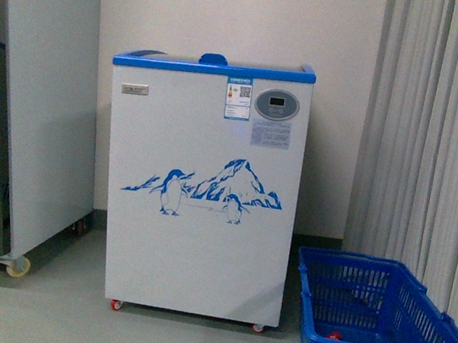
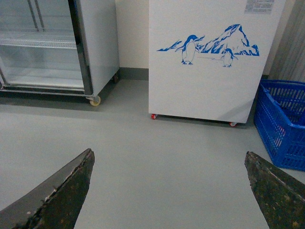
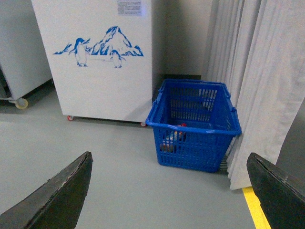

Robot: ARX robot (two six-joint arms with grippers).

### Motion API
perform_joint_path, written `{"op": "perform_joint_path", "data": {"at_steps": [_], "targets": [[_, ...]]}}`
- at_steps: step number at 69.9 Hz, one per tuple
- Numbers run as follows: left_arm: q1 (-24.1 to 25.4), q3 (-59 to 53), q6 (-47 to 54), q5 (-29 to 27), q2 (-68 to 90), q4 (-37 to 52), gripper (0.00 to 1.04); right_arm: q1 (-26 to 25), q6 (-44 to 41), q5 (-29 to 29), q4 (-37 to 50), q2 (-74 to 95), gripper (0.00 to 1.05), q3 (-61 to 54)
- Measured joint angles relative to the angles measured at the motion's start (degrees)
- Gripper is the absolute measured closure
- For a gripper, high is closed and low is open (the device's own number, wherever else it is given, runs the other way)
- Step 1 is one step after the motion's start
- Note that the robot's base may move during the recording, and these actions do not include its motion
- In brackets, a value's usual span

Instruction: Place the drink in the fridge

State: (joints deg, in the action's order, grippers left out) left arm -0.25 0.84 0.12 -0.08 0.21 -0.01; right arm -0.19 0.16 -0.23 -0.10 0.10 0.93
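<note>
Drink (image 3: 181,126) first: only a red cap and a pale shape show through the mesh, low down inside the basket (image 3: 200,148). I can't tell whether it stands or lies. The basket sits on the floor just beside the fridge (image 1: 197,218), on the robot's right, up against the curtain (image 1: 440,124).

Here's the trouble, as I judge it. The drink is deep between mesh walls, so a claw coming down could snag the rim or a wall and drag the whole basket. A pinch on the cap alone could slip. Then there's the fridge top: it shows edge-on, a blue rim and no more, so whether the lid is open I cannot tell. If it's closed, a loaded claw has nowhere to go. The grey cabinet (image 1: 35,93) on the left is the wrong target too.

Right claw (image 3: 169,154): spread wide, nothing in it, over bare floor, with the basket ahead and well apart. Left claw (image 2: 167,152): also spread wide and empty, facing the fridge front, well apart from it, with the basket off at the edge of its view.
</note>
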Motion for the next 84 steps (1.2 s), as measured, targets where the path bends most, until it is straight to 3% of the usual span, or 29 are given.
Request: {"op": "perform_joint_path", "data": {"at_steps": [84], "targets": [[0.02, 0.0, 0.0, 0.11, 0.0, 0.0, 0.08, 0.02, 0.0, 0.04, 0.0, 0.0, 0.08, 0.0]]}}
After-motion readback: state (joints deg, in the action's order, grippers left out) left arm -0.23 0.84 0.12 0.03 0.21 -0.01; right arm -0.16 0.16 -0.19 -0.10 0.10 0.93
